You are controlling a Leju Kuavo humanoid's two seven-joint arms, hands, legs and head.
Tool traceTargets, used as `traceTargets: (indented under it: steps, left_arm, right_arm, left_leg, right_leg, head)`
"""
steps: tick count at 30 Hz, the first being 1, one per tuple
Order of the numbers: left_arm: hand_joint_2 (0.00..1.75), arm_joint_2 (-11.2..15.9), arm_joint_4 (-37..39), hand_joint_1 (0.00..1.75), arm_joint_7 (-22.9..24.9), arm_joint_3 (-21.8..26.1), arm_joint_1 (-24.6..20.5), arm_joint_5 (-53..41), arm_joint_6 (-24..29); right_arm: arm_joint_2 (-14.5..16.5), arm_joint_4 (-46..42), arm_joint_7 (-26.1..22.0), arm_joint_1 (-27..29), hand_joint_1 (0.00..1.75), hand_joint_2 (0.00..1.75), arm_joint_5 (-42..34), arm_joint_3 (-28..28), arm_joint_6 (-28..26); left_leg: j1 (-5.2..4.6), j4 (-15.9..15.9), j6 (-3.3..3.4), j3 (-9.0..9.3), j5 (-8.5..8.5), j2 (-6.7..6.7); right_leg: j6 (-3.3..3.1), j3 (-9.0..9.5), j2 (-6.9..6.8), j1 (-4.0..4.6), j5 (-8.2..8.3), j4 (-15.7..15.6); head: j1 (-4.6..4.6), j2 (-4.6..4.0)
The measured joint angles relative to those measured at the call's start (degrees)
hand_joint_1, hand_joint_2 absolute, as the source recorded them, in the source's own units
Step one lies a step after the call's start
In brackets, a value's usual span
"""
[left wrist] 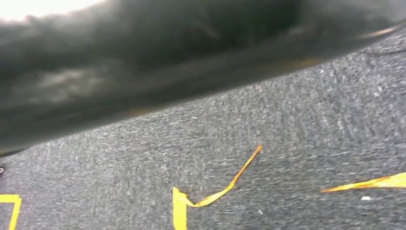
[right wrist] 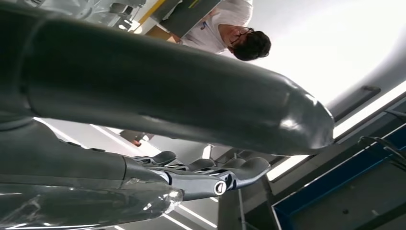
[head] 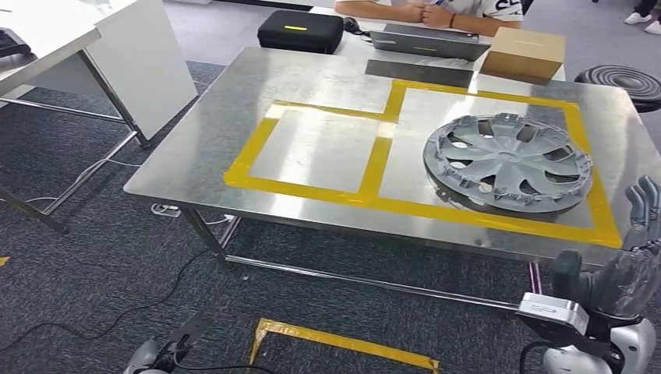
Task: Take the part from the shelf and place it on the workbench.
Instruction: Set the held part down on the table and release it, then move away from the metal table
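One metal workbench (head: 234, 148) fills most of the head view; its front right corner is cut off by the picture's edge. Two rectangles of yellow tape (head: 374, 167) are marked on its top, sharing one strip down the middle.

One grey part (head: 508, 162), a wheel cover, lies flat inside the right-hand rectangle, near the workbench's front edge; its rim reaches the tape on the right side. Nothing touches it.

At the far edge of the workbench stand one black case (head: 301, 31), one laptop (head: 429, 40) and one cardboard box (head: 523, 53). One person (head: 425, 11) sits behind them, cut off above the forearms. Right of the workbench, one black stool (head: 623, 82) is partly cropped.

The right hand (head: 627, 253) is raised just off the workbench's front right corner, apart from the part, fingers spread and upright, grasping nothing; the right wrist view confirms the extended fingers (right wrist: 210, 172) with nothing between them.

The left hand cannot be made out: the left wrist view is blurred, giving only grey carpet (left wrist: 287, 129) with yellow tape strips, so whether it is released or clenched I cannot tell.
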Motion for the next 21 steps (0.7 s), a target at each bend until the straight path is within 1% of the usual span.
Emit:
traceTargets:
  steps: [1, 2, 3, 4, 5, 6, 7, 8, 9, 10, 11, 12, 13, 14, 15, 16, 17, 18, 19, 20, 21]
  left_arm:
    - [0.00, 0.0, 0.0, 0.00, 0.0, 0.0, 0.0, 0.0, 0.0]
    - [0.00, 0.1, 0.0, 0.00, 0.0, 0.0, 0.1, 0.1, 0.0]
    - [0.00, 0.1, 0.0, 0.00, 0.0, 0.0, 0.1, 0.2, 0.0]
    - [0.00, 0.2, 0.0, 0.00, 0.0, 0.1, 0.2, 0.2, 0.0]
    - [0.00, 0.2, 0.0, 0.00, 0.0, 0.1, 0.2, 0.3, 0.1]
    - [0.00, 0.2, 0.0, 0.00, 0.0, 0.1, 0.2, 0.3, 0.1]
    - [0.00, 0.2, 0.0, 0.00, 0.0, 0.1, 0.2, 0.3, 0.1]
    - [0.00, 0.2, 0.0, 0.00, 0.0, 0.1, 0.2, 0.4, 0.2]
    - [0.00, 0.2, 0.0, 0.00, 0.0, 0.1, 0.3, 0.5, 0.2]
    - [0.00, 0.2, 0.0, 0.00, 0.0, 0.1, 0.3, 0.6, 0.2]
    - [0.00, 0.2, 0.0, 0.00, 0.0, 0.1, 0.4, 0.7, 0.3]
    - [0.00, 0.2, 0.0, 0.00, 0.0, 0.1, 0.5, 0.8, 0.3]
    - [0.00, 0.2, 0.0, 0.00, 0.0, 0.1, 0.5, 0.8, 0.3]
    - [0.00, 0.3, 0.0, 0.00, -0.1, 0.1, 0.6, 0.8, 0.3]
    - [0.00, 0.3, 0.0, 0.00, -0.1, 0.2, 0.6, 0.9, 0.4]
    - [0.00, 0.3, 0.0, 0.00, -0.1, 0.2, 0.6, 0.9, 0.4]
    - [0.00, 0.3, 0.0, 0.00, -0.1, 0.2, 0.6, 0.9, 0.4]
    - [0.00, 0.3, 0.0, 0.00, -0.1, 0.2, 0.6, 0.9, 0.4]
    - [0.00, 0.3, 0.0, 0.00, -0.1, 0.2, 0.6, 0.9, 0.4]
    - [0.00, 0.4, 0.0, 0.00, -0.1, 0.2, 0.6, 0.9, 0.4]
    - [0.00, 0.4, 0.0, 0.00, -0.1, 0.2, 0.6, 0.9, 0.4]
  right_arm:
    - [0.0, 0.0, 0.0, 0.1, 0.00, 0.00, -0.5, 0.0, 0.0]
    - [0.0, 0.0, 0.1, 0.4, 0.00, 0.00, -1.0, 0.0, 0.1]
    - [0.0, 0.0, 0.1, 0.6, 0.00, 0.00, -1.5, 0.1, 0.2]
    - [0.0, 0.1, 0.1, 0.9, 0.00, 0.00, -2.0, 0.1, 0.3]
    - [0.0, 0.1, 0.0, 1.0, 0.00, 0.00, -2.4, 0.1, 0.3]
    - [0.0, 0.1, -0.2, 1.2, 0.00, 0.00, -2.9, 0.1, 0.3]
    - [0.0, 0.0, -0.4, 1.3, 0.00, 0.00, -3.2, 0.1, 0.3]
    - [0.0, 0.0, -0.6, 1.5, 0.00, 0.00, -3.5, 0.1, 0.3]
    - [0.0, -0.1, -0.7, 1.8, 0.00, 0.00, -3.8, 0.1, 0.3]
    - [0.0, -0.2, -0.8, 2.2, 0.00, 0.00, -4.0, 0.0, 0.3]
    - [0.0, -0.2, -1.0, 2.6, 0.00, 0.00, -4.3, 0.0, 0.2]
    - [0.1, -0.3, -1.2, 3.0, 0.00, 0.00, -4.5, 0.0, 0.2]
    - [0.2, -0.3, -1.4, 3.3, 0.00, 0.00, -4.6, 0.0, 0.2]
    - [0.3, -0.3, -1.6, 3.5, 0.00, 0.00, -4.6, 0.0, 0.2]
    - [0.3, -0.4, -1.7, 3.8, 0.00, 0.00, -4.6, 0.0, 0.1]
    - [0.3, -0.4, -1.8, 4.0, 0.00, 0.00, -4.7, 0.0, 0.1]
    - [0.4, -0.4, -1.9, 4.3, 0.00, 0.00, -4.9, 0.0, 0.1]
    - [0.4, -0.4, -1.9, 4.6, 0.00, 0.00, -5.1, 0.0, 0.1]
    - [0.5, -0.4, -2.0, 4.9, 0.00, 0.00, -5.3, 0.0, 0.1]
    - [0.5, -0.4, -2.1, 5.1, 0.00, 0.00, -5.5, 0.0, 0.1]
    - [0.5, -0.4, -2.1, 5.3, 0.00, 0.00, -5.5, -0.1, 0.1]
  left_leg:
    - [-0.04, 0.0, 0.08, -0.62, 0.46, 0.01]
    - [-0.09, 0.1, 0.08, -1.26, 0.93, 0.03]
    - [-0.15, 0.1, 0.07, -1.86, 1.40, 0.04]
    - [-0.21, 0.1, 0.03, -2.40, 1.83, 0.05]
    - [-0.26, 0.1, -0.05, -2.85, 2.25, 0.04]
    - [-0.29, 0.1, -0.19, -3.19, 2.63, 0.03]
    - [-0.35, 0.1, -0.41, -3.47, 3.01, 0.01]
    - [-0.39, 0.1, -0.70, -3.66, 3.39, 0.01]
    - [-0.38, 0.1, -1.04, -3.78, 3.74, 0.02]
    - [-0.38, 0.0, -1.42, -3.88, 4.11, 0.01]
    - [-0.31, 0.1, -1.77, -3.99, 4.25, 0.02]
    - [-0.27, 0.4, -2.12, -4.30, 3.69, 0.03]
    - [-0.26, 1.6, -2.44, -4.90, 2.16, 0.03]
    - [-0.22, 3.9, -2.72, -5.81, -0.25, 0.04]
    - [-0.20, 7.3, -2.95, -6.95, -3.11, 0.04]
    - [-0.16, 11.1, -3.13, -8.03, -5.57, 0.04]
    - [-0.13, 14.3, -3.27, -8.67, -6.92, 0.04]
    - [-0.11, 16.0, -3.34, -8.54, -6.95, 0.04]
    - [-0.08, 15.7, -3.37, -7.46, -5.89, 0.04]
    - [-0.03, 13.4, -3.38, -5.36, -4.27, 0.04]
    - [0.05, 9.6, -3.38, -2.51, -2.99, 0.05]
  right_leg:
    - [0.12, -1.04, 0.00, -0.01, -2.07, 3.8]
    - [0.16, -1.49, 0.00, -0.01, -3.16, 6.5]
    - [0.10, -1.00, 0.01, 0.00, -3.14, 7.3]
    - [-0.05, 0.56, 0.01, 0.02, -2.19, 5.9]
    - [-0.31, 3.26, 0.01, 0.07, -0.75, 2.5]
    - [-0.64, 6.31, 0.01, 0.16, 0.16, -2.0]
    - [-0.89, 9.09, 0.01, 0.29, 0.69, -6.0]
    - [-1.11, 10.91, 0.03, 0.45, 0.82, -8.9]
    - [-1.27, 11.54, 0.07, 0.60, 0.63, -10.3]
    - [-1.46, 11.47, 0.11, 0.71, 0.86, -10.6]
    - [-1.82, 10.98, 0.08, 0.63, 1.24, -10.6]
    - [-2.25, 10.66, 0.04, 0.54, 1.70, -10.7]
    - [-2.74, 10.28, -0.03, 0.41, 2.31, -10.9]
    - [-3.14, 9.79, -0.09, 0.28, 2.97, -11.0]
    - [-3.38, 9.21, -0.12, 0.30, 3.55, -10.9]
    - [-3.49, 8.44, -0.13, 0.30, 4.15, -10.9]
    - [-3.45, 7.66, -0.15, 0.31, 4.69, -10.8]
    - [-3.34, 6.87, -0.17, 0.31, 5.24, -10.7]
    - [-3.19, 6.09, -0.19, 0.29, 5.74, -10.6]
    - [-3.00, 5.35, -0.19, 0.26, 6.20, -10.4]
    - [-2.76, 4.71, -0.18, 0.25, 6.63, -10.2]
  head:
    - [0.01, 0.00]
    - [0.01, 0.00]
    - [0.01, 0.00]
    - [0.01, 0.00]
    - [0.00, 0.00]
    - [0.01, 0.00]
    - [-0.03, 0.00]
    - [-0.04, 0.00]
    - [-0.01, 0.00]
    - [0.00, 0.00]
    - [0.07, 0.00]
    - [0.06, 0.00]
    - [-0.10, 0.00]
    - [-0.23, 0.00]
    - [-0.40, 0.00]
    - [-0.51, 0.00]
    - [-0.50, 0.00]
    - [-0.51, 0.00]
    - [-0.52, 0.00]
    - [-0.51, 0.00]
    - [-0.52, 0.00]
